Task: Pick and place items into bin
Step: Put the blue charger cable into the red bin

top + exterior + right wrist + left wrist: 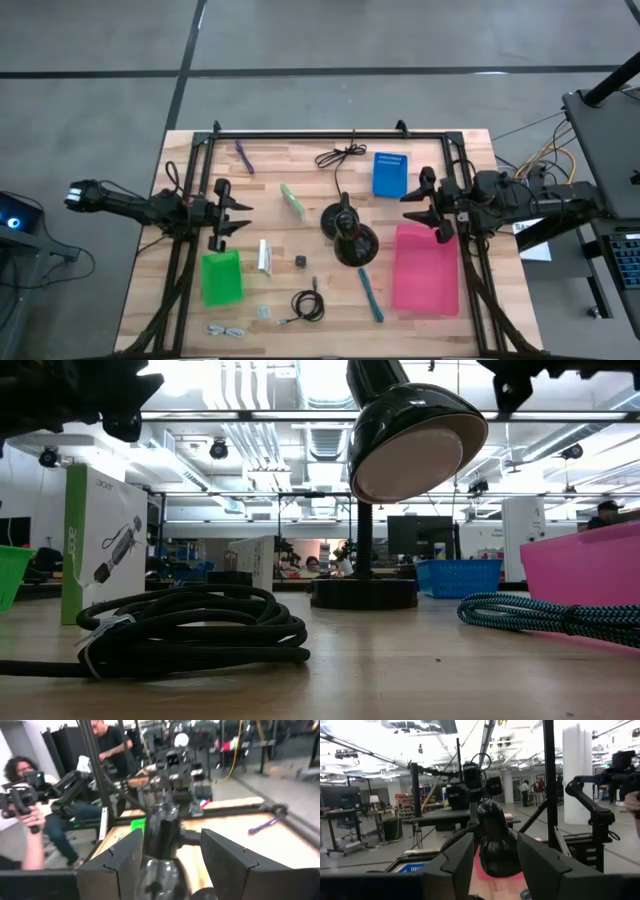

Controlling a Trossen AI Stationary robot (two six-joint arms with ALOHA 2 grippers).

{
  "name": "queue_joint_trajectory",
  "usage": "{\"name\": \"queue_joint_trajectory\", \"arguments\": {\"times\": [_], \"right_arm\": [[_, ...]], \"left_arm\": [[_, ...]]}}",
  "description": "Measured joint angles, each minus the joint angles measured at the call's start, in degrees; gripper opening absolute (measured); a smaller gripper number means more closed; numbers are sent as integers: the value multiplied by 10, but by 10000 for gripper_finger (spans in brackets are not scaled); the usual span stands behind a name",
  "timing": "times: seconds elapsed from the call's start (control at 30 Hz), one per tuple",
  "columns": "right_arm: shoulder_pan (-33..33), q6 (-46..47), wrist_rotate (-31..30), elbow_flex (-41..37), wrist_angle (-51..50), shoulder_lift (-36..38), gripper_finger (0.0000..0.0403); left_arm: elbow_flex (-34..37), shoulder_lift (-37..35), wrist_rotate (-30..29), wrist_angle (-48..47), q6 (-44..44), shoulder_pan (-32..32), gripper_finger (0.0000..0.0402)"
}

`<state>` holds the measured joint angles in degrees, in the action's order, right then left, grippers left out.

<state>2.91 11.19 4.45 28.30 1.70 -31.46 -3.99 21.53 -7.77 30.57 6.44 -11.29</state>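
Left gripper (243, 214) and right gripper (408, 207) spread, empty; risk clipping central lamp (348, 238) when reaching for cords.

You have a pale wood table (430, 335) with a glossy black desk lamp at its middle. Right of the lamp sits a pink bin (425, 268); behind that, a blue basket (389, 174). Left of the lamp is a green bin (221, 277). A teal cord (371, 295) lies in front of the lamp, with a black cable (308, 304) beside it. A purple cord (244, 157) lies far back left. The low view shows a teal-and-black braided cord (550, 616) and a green-and-white box (103, 542).
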Motion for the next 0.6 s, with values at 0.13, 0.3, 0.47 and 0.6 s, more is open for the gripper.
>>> {"name": "queue_joint_trajectory", "arguments": {"times": [0.13, 0.3, 0.47, 0.6], "right_arm": [[38, 25, -25, 43, -32, -43, 188], [94, 25, -97, 112, -119, -87, 187], [141, 69, -107, 178, -197, -120, 187], [171, 142, -166, 216, -255, -152, 185]], "left_arm": [[8, 13, 0, 38, 2, 0, 141], [18, 18, 0, 38, 4, 0, 141], [21, 20, 0, 39, 5, 0, 141], [21, 21, 0, 46, 18, 0, 141]]}}
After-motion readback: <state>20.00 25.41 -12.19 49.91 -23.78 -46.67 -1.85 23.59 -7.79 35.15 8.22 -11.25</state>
